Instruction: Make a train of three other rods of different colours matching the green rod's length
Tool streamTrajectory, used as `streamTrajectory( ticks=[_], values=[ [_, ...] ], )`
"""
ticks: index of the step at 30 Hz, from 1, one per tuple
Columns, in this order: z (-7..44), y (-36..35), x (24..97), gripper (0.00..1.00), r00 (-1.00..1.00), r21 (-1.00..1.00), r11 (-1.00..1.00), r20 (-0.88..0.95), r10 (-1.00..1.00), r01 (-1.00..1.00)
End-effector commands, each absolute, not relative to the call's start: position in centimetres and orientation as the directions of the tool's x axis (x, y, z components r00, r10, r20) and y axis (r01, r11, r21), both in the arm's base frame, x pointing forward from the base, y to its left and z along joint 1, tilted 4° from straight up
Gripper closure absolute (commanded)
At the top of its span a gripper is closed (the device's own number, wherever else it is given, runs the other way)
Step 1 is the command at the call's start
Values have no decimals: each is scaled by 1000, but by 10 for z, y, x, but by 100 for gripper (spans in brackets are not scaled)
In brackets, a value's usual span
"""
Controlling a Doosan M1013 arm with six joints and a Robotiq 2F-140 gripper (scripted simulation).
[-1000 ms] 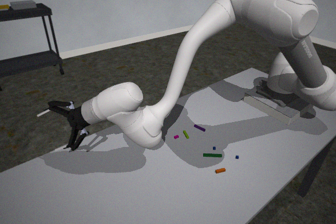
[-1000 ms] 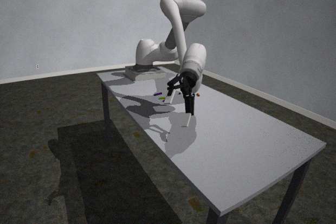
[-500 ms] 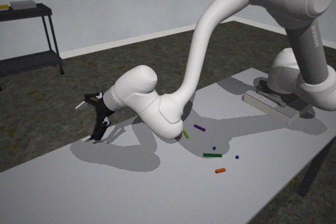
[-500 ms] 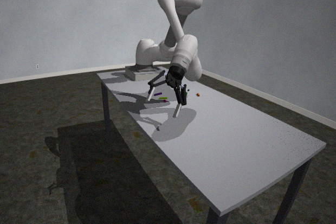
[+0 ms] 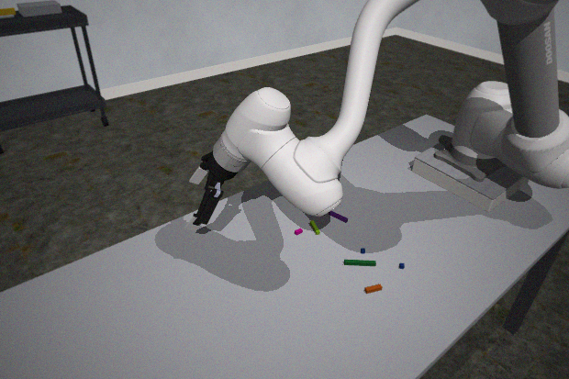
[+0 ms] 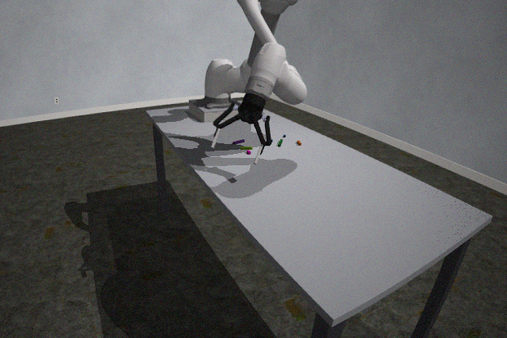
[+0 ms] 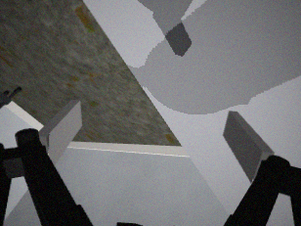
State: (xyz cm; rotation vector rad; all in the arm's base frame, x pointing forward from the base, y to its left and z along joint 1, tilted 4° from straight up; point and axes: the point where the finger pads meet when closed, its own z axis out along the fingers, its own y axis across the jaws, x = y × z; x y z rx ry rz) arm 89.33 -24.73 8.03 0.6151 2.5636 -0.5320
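My gripper (image 5: 195, 202) (image 6: 234, 155) (image 7: 153, 118) is open and empty, tilted above the table's far-left part. The green rod (image 5: 359, 262) (image 6: 280, 142) lies on the table between the orange rod (image 5: 373, 288) (image 6: 298, 142) and a blue rod (image 5: 362, 250). Another blue rod (image 5: 401, 265) (image 6: 284, 135) lies off the green rod's right end in the top view. The lime rod (image 5: 314, 228) (image 6: 246, 148) lies close beside the magenta rod (image 5: 298, 231) (image 6: 248, 152). The purple rod (image 5: 338, 217) (image 6: 238, 141) lies beyond them, near the arm's elbow in the top view. All rods lie apart. The wrist view shows no rod.
The arm's base stands on a pale block (image 5: 452, 183) (image 6: 196, 112) at one end of the table (image 5: 138, 318) (image 6: 327, 218). The arm's low white joint (image 5: 317, 190) hangs over the area by the purple and lime rods. A dark cart (image 5: 46, 100) stands away from the table.
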Motion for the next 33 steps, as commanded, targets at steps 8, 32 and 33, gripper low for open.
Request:
streamTrajectory(
  ticks=[8,32,33],
  values=[
    [64,-215,794,0,-663,-85,694,-400,633,715],
    [44,-116,614,0,-196,63,199,-60,979,978],
    [44,-116,614,0,-196,63,199,-60,979,978]
  ],
)
